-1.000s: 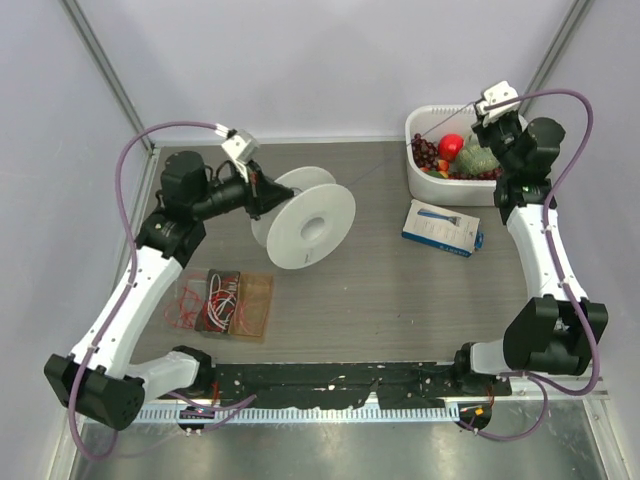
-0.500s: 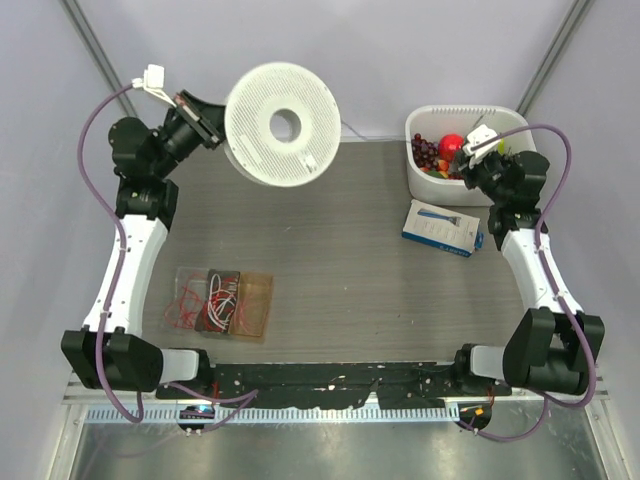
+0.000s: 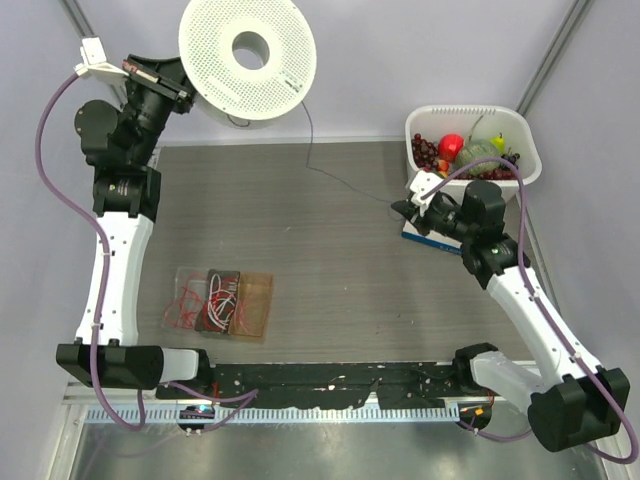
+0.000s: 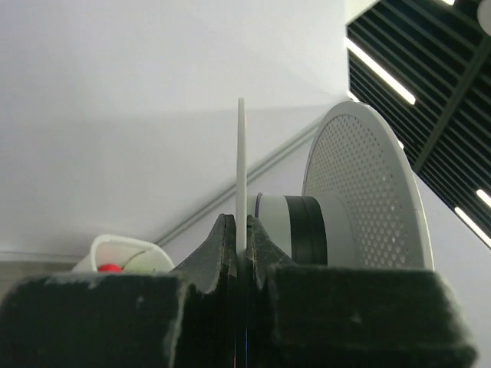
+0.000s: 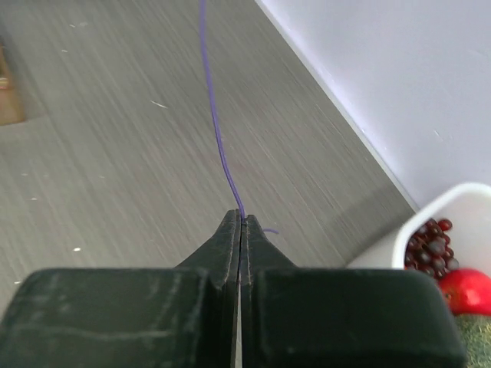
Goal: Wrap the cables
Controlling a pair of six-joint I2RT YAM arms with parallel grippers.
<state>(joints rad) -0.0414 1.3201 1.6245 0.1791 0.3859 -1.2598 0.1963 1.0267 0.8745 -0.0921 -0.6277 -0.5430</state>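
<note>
Right now the left gripper (image 4: 239, 231) is pinching one thin flange of the spool (image 3: 215, 60) and holding it high in the upper left of the top view, well above the table (image 3: 330, 300). The right gripper (image 5: 242, 220), at right of centre, is closing tight on the wire (image 5: 215, 123). From that pinch the wire is running up and left to the spool, sagging a little and looking only lightly taut.

Several things could be going wrong from here, as I judge it. Gripping only the flange edge is risking the spool twisting or dropping if the wire pulls hard. Such a thread-like wire could be slipping out of the right pinch. Any slack could be letting turns fall off the hub or snag on the bin (image 3: 470, 112) behind.
</note>
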